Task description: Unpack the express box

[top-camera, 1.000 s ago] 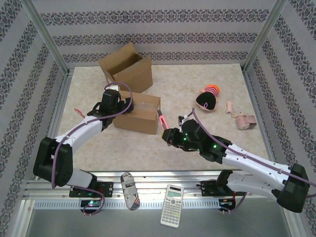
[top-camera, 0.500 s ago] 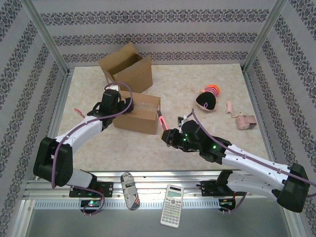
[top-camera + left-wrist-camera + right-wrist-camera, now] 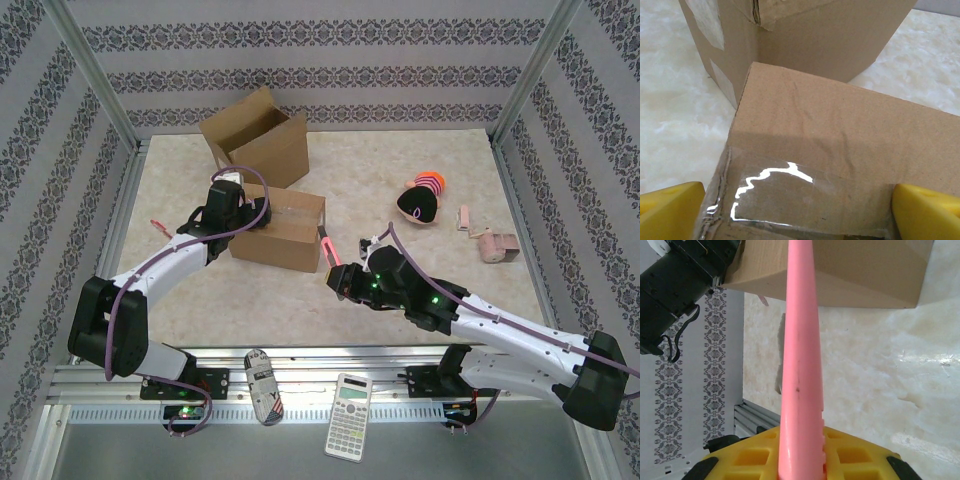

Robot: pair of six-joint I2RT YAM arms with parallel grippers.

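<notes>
Left arm (image 3: 160, 265) reaches from the near-left base toward far centre, left gripper (image 3: 800, 212) jaws spread wide. Right arm (image 3: 500, 325) stretches left across the near side, right gripper (image 3: 341, 275) clamped on pink cutter (image 3: 327, 244).

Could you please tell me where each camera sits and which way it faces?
Top external: above and behind the arms, looking down at the table; both arms show, left hand at the taped box, right hand holding a pink tool.
Left wrist: on the left arm, facing across the taped box's top towards the open box; its yellow fingers show, wide apart.
Right wrist: on the right arm, facing along the pink tool towards the taped box; the right hand's yellow body shows.
Shared: all three show the taped box.
</notes>
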